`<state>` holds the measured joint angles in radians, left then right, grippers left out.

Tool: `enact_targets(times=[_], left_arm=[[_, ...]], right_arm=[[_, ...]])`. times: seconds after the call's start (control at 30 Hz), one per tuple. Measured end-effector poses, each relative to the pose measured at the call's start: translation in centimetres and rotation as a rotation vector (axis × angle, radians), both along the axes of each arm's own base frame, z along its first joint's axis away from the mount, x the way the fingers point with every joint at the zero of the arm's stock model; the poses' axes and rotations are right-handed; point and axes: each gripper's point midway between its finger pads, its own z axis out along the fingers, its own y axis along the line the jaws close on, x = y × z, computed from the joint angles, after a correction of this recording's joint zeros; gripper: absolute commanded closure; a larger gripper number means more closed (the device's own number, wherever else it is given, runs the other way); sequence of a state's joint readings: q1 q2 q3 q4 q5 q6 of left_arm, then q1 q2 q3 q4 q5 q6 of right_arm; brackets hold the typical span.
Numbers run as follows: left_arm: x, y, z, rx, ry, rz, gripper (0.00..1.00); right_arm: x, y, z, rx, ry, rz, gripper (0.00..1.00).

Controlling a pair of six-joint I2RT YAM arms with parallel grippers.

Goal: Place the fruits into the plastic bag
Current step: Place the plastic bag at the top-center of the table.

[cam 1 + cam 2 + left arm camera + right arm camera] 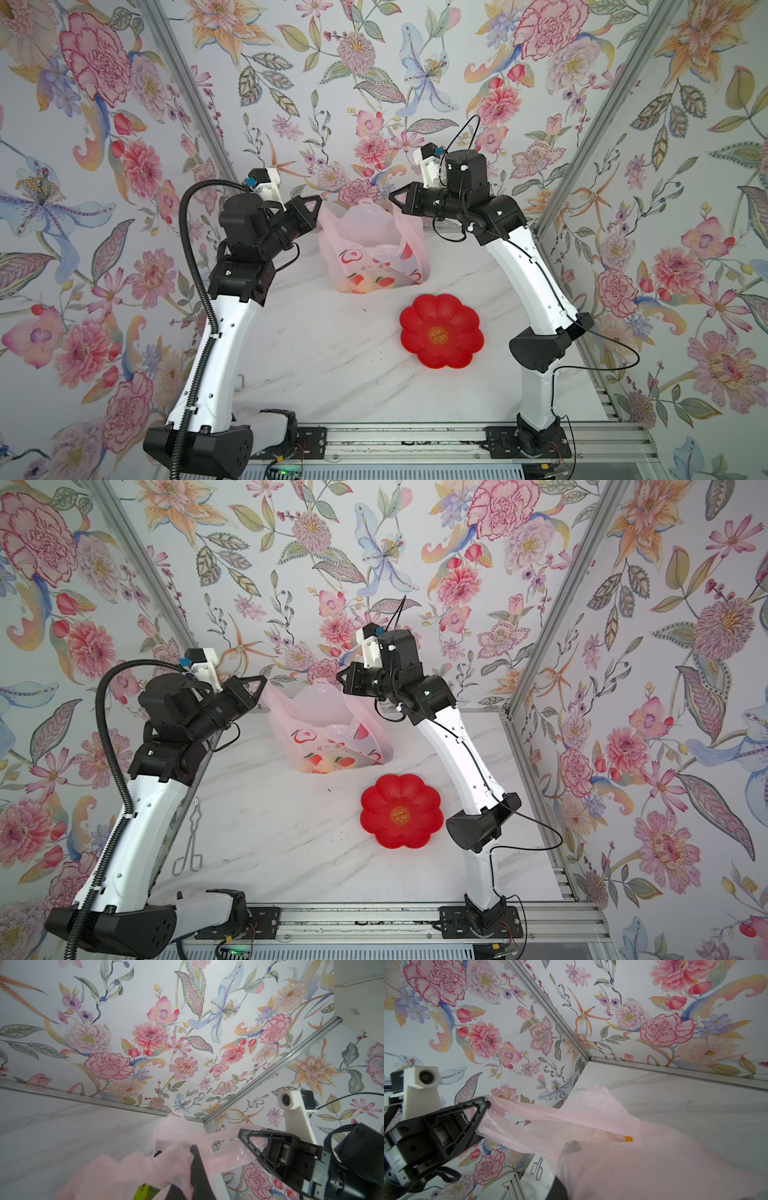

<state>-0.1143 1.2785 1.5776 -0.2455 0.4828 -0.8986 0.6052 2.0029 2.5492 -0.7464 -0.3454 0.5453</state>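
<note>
Pinched shut on the two handles of the thin translucent pink plastic bag with red fruit prints [370, 232]: left hand [318, 200] on one, right hand [392, 195] on the other, mouth stretched open between them, bottom on the white marbled worktop [332, 365] near the back wall. Inside at the bottom, small toy fruits [368, 286], only blurred orange, red and yellow shapes through the film. Red flower-shaped plastic dish [441, 330] on worktop near the bag, not touching.

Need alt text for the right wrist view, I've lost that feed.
The plastic bag, translucent pink, fills much of the frame, one handle stretched to the left tool, which is shut on it. Behind are the white marble table and floral walls.
</note>
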Motion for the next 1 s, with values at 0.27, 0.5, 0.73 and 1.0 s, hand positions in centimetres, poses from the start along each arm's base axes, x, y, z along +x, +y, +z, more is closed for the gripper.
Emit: enact_targets(times=[0.27,0.5,0.73,1.0], left_arm=[[1.6,-0.4,2.4,-0.033,-0.068,-0.016,1.0],[4.5,-0.7,0.9,-0.061,-0.045,-0.015,1.0],[6.6,-1.2,-0.1,-0.106,-0.033,-0.022,1.0],[8.9,-6.0,-5.0,-0.122,0.056,-0.106,1.0]], right_arm=[[3.2,-3.2,2.1,0.092,-0.028,-0.067,1.0],[6.5,-4.2,-0.3,0.126,0.049,-0.084,1.0],[8.0,-4.6,-1.6,0.148,0.089,-0.077,1.0],[10.4,-7.6,-3.2,0.148,0.112,-0.125,1.0]])
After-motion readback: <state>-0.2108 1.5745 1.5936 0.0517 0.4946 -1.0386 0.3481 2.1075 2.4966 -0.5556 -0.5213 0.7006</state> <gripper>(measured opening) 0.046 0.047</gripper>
